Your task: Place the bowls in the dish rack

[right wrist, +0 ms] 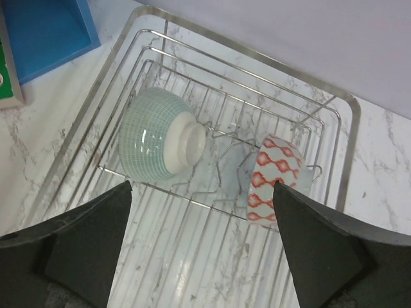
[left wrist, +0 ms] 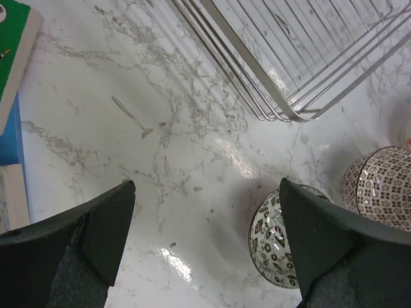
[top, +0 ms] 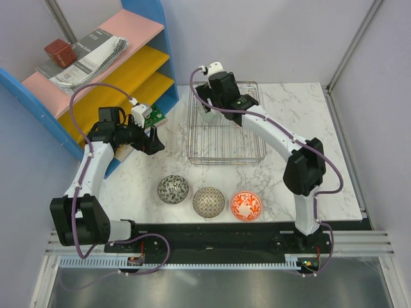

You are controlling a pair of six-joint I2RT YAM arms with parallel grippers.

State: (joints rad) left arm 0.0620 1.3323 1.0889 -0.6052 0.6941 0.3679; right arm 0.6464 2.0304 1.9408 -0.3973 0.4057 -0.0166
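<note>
You have two bowls in the silver wire-mesh dish rack (top: 225, 144), which sits at the far middle of the white marble desk (top: 302, 115). One is a pale green ribbed ceramic bowl (right wrist: 154, 138), lying tilted with its foot toward the wrist camera. The other is a red-and-white patterned ceramic bowl (right wrist: 273, 176), standing on edge among the prongs, apart from the green one. Your right tool (right wrist: 202, 192) hangs over that far-left part of the rack with its fingers spread wide and nothing between them. Three bowls sit in a row on the desk near the arm bases: a dark grey patterned ceramic bowl (top: 173, 189), a beige-grey patterned ceramic bowl (top: 209, 202) just beside it, and a red-orange floral ceramic bowl (top: 246, 206) on the right. Your left tool (left wrist: 207, 189) is also spread wide and holds nothing. It hovers above bare desk between the blue-framed shelf (top: 151, 13) and the rack's near-left corner, with the dark grey bowl just past one finger.
</note>
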